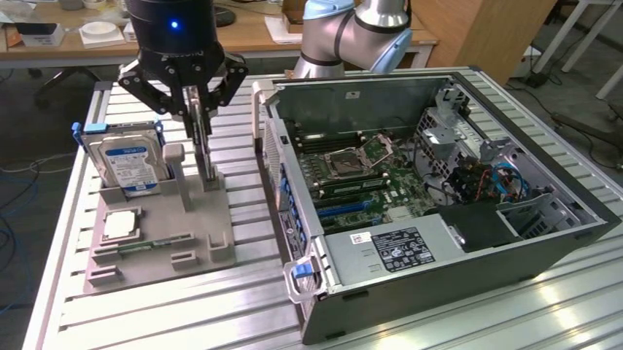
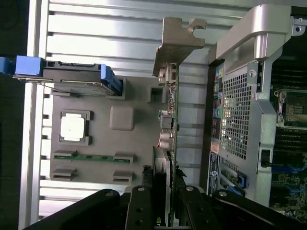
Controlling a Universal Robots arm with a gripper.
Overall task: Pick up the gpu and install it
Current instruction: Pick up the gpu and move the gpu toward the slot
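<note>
1 hand clamped on 1 gpu | 1 hard drive | 1 memory stick | 1 open case

gpu — thin dark card, upright on edge at grey holder

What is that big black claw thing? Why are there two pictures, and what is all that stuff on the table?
It is a robot arm with a pincer at its end. One picture comes from a camera standing away from the arm. The other comes from a camera on the robot's wrist, looking past the pincer. On the metal table sit an open computer case and a grey holder. In the holder are a hard drive, a square chip and a thin green memory stick. The pincer is closed on the gpu, a thin dark card standing upright at the holder.
</note>
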